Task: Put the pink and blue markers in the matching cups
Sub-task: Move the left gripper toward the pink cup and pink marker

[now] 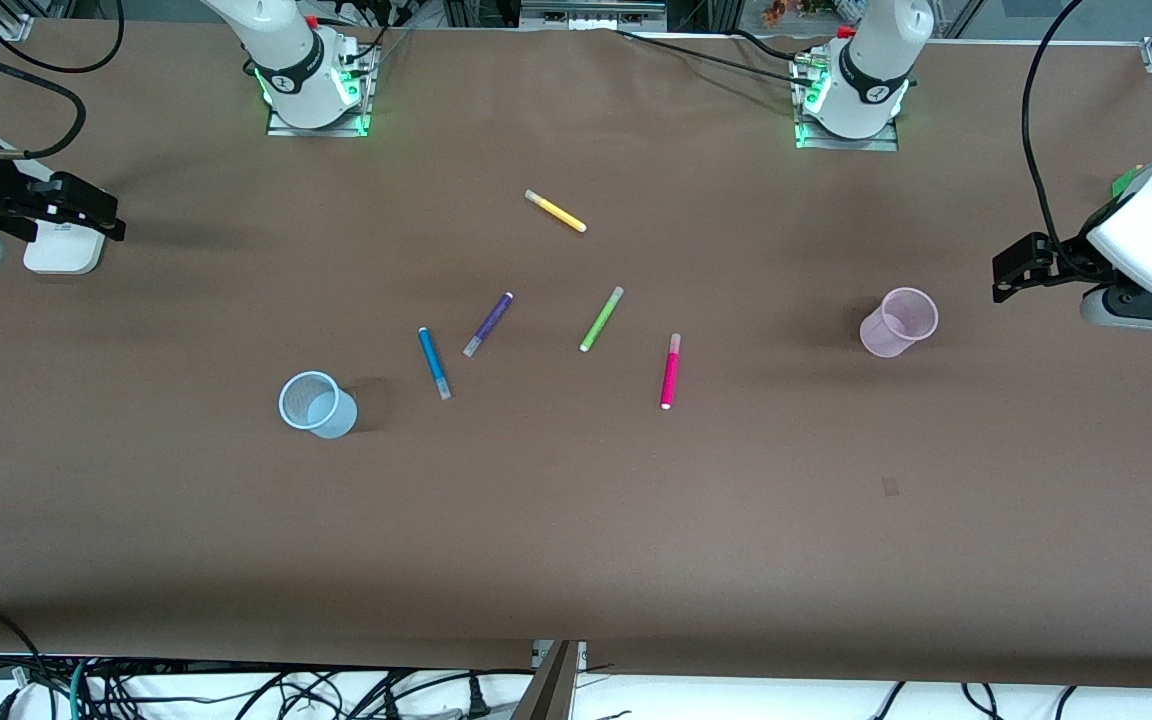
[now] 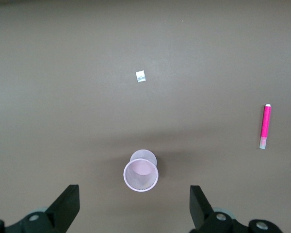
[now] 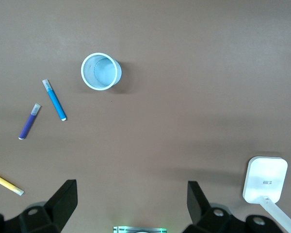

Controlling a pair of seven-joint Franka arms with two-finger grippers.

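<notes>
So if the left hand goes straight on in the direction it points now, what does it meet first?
Most likely the pink cup. In the left wrist view it stands upright, centred between the open fingers of the left hand, with only bare table past it. The pink marker lies well off that line.

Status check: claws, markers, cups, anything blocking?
Left claw open above pink cup; right claw open, waiting at its table end. Pink marker and blue marker lie loose; blue cup upright, empty. Nothing blocking.
</notes>
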